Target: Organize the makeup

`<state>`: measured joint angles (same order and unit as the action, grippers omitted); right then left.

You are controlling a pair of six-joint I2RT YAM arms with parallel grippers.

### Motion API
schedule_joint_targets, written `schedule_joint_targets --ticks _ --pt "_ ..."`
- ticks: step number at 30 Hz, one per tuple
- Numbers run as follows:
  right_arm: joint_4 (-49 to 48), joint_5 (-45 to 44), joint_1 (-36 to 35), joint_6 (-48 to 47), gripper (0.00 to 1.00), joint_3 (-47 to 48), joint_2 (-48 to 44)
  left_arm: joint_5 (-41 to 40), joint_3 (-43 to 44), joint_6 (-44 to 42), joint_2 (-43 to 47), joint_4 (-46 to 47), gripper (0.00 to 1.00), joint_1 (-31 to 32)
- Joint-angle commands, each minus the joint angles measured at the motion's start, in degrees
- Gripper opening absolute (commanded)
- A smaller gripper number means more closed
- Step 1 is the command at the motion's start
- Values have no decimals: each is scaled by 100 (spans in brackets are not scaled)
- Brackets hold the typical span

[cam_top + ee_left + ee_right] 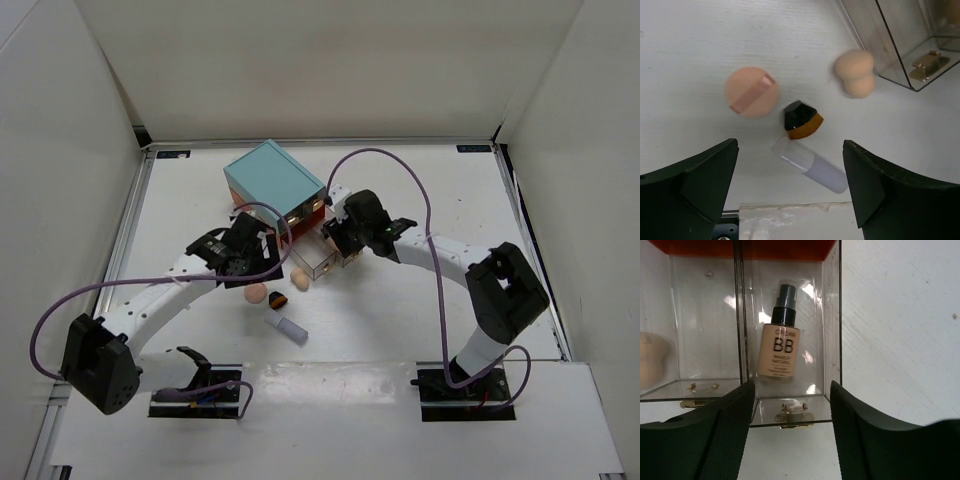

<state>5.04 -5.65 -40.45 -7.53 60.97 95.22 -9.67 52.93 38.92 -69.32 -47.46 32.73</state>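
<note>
In the left wrist view a peach round puff [751, 92], a beige sponge [855, 73], a small black-and-orange brush [802, 120] and a white tube [812, 166] lie on the table. My left gripper [790, 192] is open and empty above them, nearest the tube. In the top view the left gripper [250, 268] hovers just beyond the puff [256, 293]. My right gripper [790, 435] is open and empty, facing a clear drawer [790, 407] that holds a BB foundation bottle [780, 342] lying flat. A beige rounded item [650, 360] shows through the side wall of the drawer to the left.
The teal box [272, 180] stands at the back centre with clear drawers [322, 258] pulled out in front, gold handles showing [794, 416]. A drawer corner [900, 45] is close to the sponge. White walls ring the table.
</note>
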Motion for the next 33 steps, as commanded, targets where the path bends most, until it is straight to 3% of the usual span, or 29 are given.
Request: schedule_joint_targets --ticks 1,7,12,19,25,33 --pt "76 73 37 58 66 363 6 -131 156 195 -204 211 95 338" --pt "129 -137 19 400 66 293 -433 -254 201 528 -503 421 91 830" --pt "6 -1200 19 1279 67 -119 -1224 -456 25 1082 -556 1088 82 1156" --pt "93 -2001 80 2193 68 -955 -2454 -746 -335 1522 -802 2108 69 1271" --pt "410 -2406 72 2370 68 -1157 -3035 -808 -476 1593 -1189 2496 57 1262" --pt "866 -2669 107 2405 68 -1228 -3440 -852 -600 1654 -1435 2848 54 1236"
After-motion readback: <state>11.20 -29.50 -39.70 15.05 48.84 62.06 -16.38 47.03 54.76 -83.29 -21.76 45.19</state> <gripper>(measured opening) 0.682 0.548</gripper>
